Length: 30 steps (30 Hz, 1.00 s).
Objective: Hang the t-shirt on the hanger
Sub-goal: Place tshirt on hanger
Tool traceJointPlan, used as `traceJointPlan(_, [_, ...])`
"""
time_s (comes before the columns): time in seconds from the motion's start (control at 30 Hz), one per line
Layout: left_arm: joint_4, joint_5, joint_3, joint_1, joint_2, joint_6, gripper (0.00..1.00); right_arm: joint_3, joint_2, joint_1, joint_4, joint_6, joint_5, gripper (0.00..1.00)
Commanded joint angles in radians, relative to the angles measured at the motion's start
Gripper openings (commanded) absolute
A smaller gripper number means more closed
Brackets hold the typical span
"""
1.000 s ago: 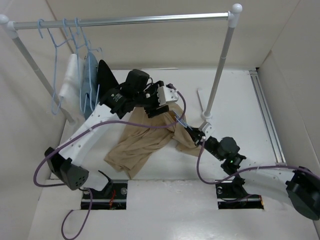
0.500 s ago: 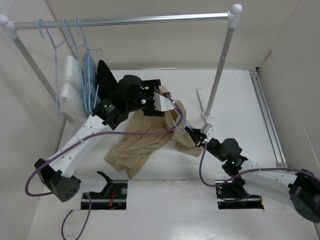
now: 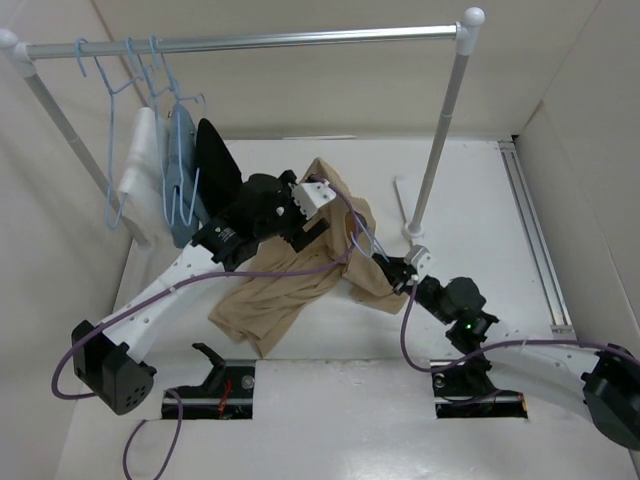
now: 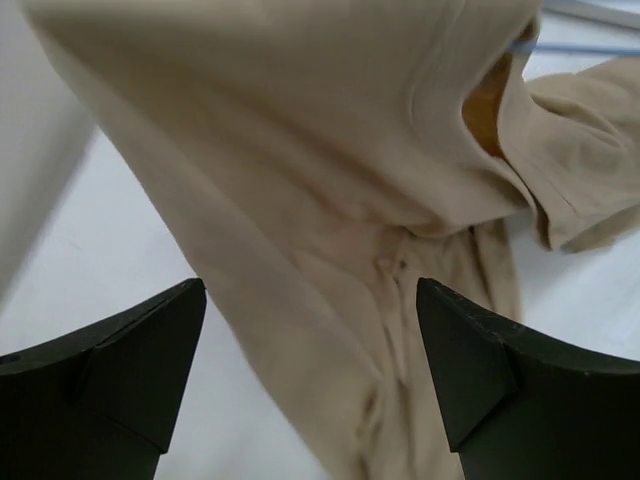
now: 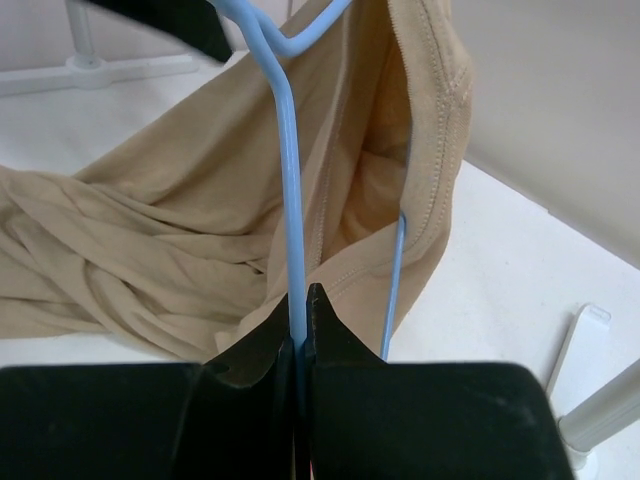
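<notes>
- The t-shirt (image 3: 285,290) lies bunched on the table (image 3: 470,190), its neck end lifted up over the hanger (image 5: 289,180).
- The right end effector (image 5: 300,310) is pinched tight on the hanger's blue wire.
- The left end effector (image 4: 307,290) stands wide, fingers either side of the raised cloth.
- A rail (image 3: 300,40) behind holds other garments on hangers.

- A white table (image 3: 480,200) lies below.
- Beige walls (image 3: 300,90) stand left, far and right.
- A silver rail (image 3: 260,41) spans the far side on two posts (image 3: 440,140).
</notes>
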Motion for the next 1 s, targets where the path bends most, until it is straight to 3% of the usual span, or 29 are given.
traceJointPlan(0.0, [0.129,-0.107,-0.089,0.024,-0.072,-0.364,0.84,0.000,-0.036,-0.017,0.007,0.027,0.034,0.00])
traceJointPlan(0.1, [0.194,-0.195,-0.102,0.024,-0.044,-0.425,0.86,0.010,-0.065,-0.017,-0.033,0.027,0.023,0.00])
traceJointPlan(0.3, [0.281,-0.277,-0.102,0.045,0.069,-0.378,0.86,-0.008,-0.122,-0.017,-0.053,0.046,0.023,0.00])
traceJointPlan(0.37, [0.341,-0.277,-0.143,0.061,0.082,-0.366,0.86,-0.008,-0.137,-0.017,-0.065,0.047,0.023,0.00])
traceJointPlan(0.53, [0.373,-0.116,-0.177,0.090,0.109,-0.301,0.81,-0.017,-0.171,-0.017,-0.085,0.056,0.014,0.00])
traceJointPlan(0.57, [0.373,-0.087,-0.177,0.090,0.109,-0.301,0.75,-0.017,-0.171,-0.017,-0.085,0.056,0.014,0.00])
traceJointPlan(0.6, [0.364,-0.069,-0.177,0.090,0.109,-0.291,0.60,-0.017,-0.171,-0.017,-0.085,0.056,0.023,0.00])
traceJointPlan(0.7, [0.340,0.020,-0.186,0.090,0.109,-0.266,0.38,-0.017,-0.171,-0.017,-0.085,0.056,0.023,0.00])
traceJointPlan(0.73, [0.320,0.040,-0.186,0.090,0.109,-0.266,0.28,-0.017,-0.160,-0.017,-0.085,0.056,0.023,0.00])
traceJointPlan(0.77, [0.310,0.057,-0.186,0.090,0.100,-0.257,0.10,-0.017,-0.160,-0.017,-0.085,0.056,0.023,0.00])
traceJointPlan(0.8, [0.310,0.070,-0.186,0.090,0.100,-0.246,0.02,-0.017,-0.148,-0.017,-0.085,0.068,0.023,0.00])
traceJointPlan(0.97, [0.237,0.114,-0.175,0.090,0.091,-0.211,0.00,-0.017,-0.107,-0.037,-0.085,0.126,0.032,0.00])
